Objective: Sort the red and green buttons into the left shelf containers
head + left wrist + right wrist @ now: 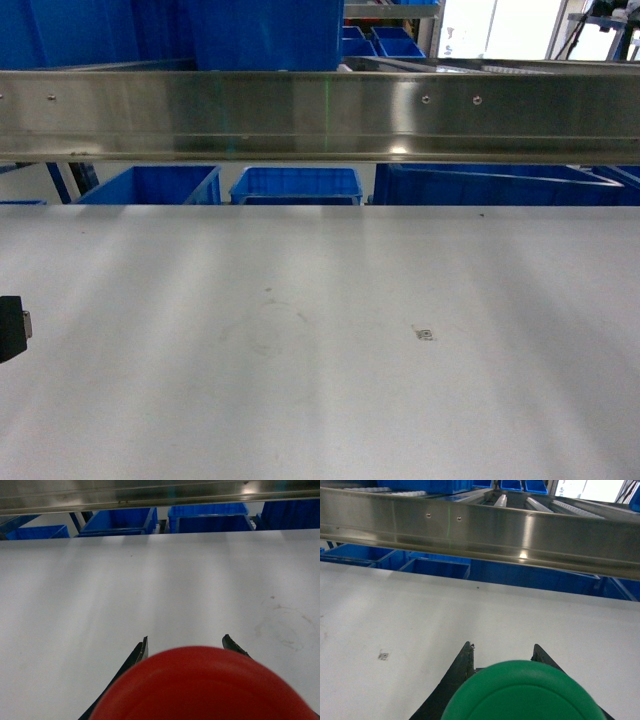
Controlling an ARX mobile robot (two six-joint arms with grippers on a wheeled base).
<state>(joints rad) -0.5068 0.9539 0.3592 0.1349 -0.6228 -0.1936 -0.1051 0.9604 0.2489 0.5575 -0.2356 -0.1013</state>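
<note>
The red button (200,687) fills the bottom of the left wrist view, its mushroom cap facing the camera. My left gripper (186,640) is shut on it, and only the two black fingertips (144,647) show past the cap. The green button (522,692) sits the same way in my right gripper (502,647), which is shut on it above the white table (420,615). Both button bodies are hidden behind their caps. Bright-blue containers (296,185) stand behind the table's far edge, below a steel rail (320,115). In the head view only a black part at the left edge (10,328) shows.
A wide white table (320,400) stretches ahead, with a small metal scrap (425,333) right of its middle and a faint ring mark (275,330). More blue bins (260,35) sit on the shelf above the rail. The rail spans the full width.
</note>
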